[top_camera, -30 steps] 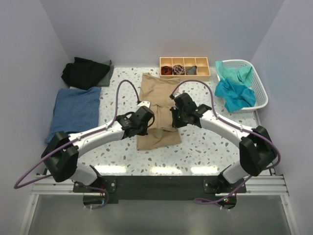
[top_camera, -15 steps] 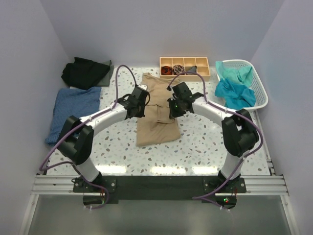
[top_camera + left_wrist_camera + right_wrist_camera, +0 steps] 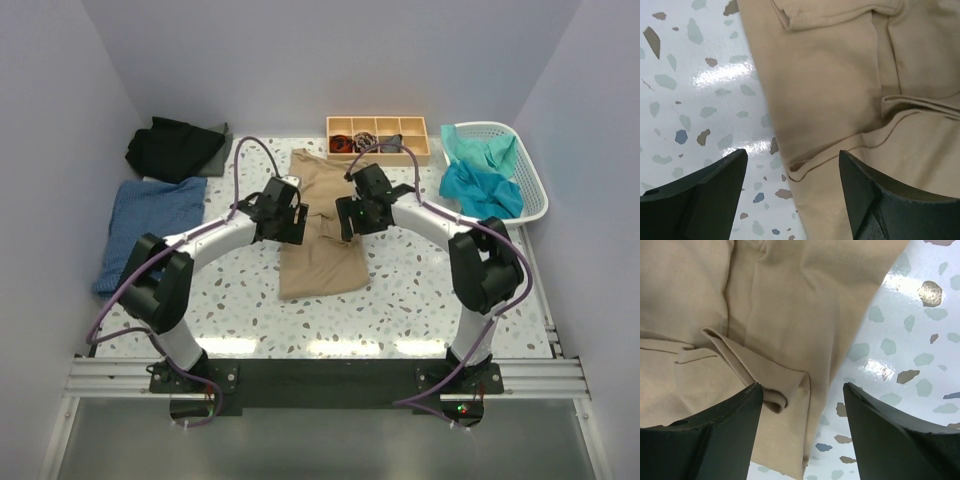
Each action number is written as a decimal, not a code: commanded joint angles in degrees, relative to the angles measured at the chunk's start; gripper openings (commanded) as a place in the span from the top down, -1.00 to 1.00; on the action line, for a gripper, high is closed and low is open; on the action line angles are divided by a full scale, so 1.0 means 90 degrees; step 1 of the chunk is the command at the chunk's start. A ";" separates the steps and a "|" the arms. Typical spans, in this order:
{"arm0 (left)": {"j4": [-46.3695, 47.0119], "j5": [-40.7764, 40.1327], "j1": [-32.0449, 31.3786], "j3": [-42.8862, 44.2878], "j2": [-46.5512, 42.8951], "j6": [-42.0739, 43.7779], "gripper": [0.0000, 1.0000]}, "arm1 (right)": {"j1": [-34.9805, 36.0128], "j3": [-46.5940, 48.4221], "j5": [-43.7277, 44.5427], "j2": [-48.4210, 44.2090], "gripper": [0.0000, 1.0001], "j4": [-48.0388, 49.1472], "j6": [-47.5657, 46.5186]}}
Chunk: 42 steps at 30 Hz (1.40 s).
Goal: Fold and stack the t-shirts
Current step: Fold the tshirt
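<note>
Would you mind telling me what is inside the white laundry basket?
Crumpled teal t-shirts fill the white laundry basket; whatever lies beneath them, and the basket's floor, is covered.

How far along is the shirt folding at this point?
Done: denim-blue shirt lies folded at left, black shirt behind it. In hand: tan shirt, partly folded, left end effector and right end effector open above it. Left: teal shirts in the white basket, plus stacking.

wooden tray [image 3: 378,157]: far edge, centre | white basket [image 3: 532,180]: far right corner | speckled table [image 3: 420,300]: beneath both
</note>
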 commanded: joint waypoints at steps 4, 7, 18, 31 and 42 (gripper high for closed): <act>0.0539 0.0925 0.0012 -0.0728 -0.0590 0.0263 -0.52 | -0.0016 -0.0068 0.0163 -0.0978 -0.45 -0.0125 -0.0035; 0.0656 0.1072 0.0012 -0.0982 -0.0590 0.0166 -0.40 | -0.0016 -0.0214 0.0183 -0.1154 -0.46 -0.0144 -0.0005; 0.0881 0.1072 0.0012 -0.1247 -0.0415 -0.0079 -0.14 | -0.0025 -0.0459 0.0193 -0.1427 -0.46 -0.0174 0.0053; 0.0969 0.1082 0.0012 -0.1266 -0.0249 -0.0089 0.26 | -0.0016 -0.0615 0.0193 -0.1496 -0.46 -0.0203 0.0044; 0.0784 0.1004 0.0012 -0.1003 -0.0492 0.0048 0.70 | -0.0025 -0.0840 0.0105 -0.1515 -0.45 -0.0135 0.0083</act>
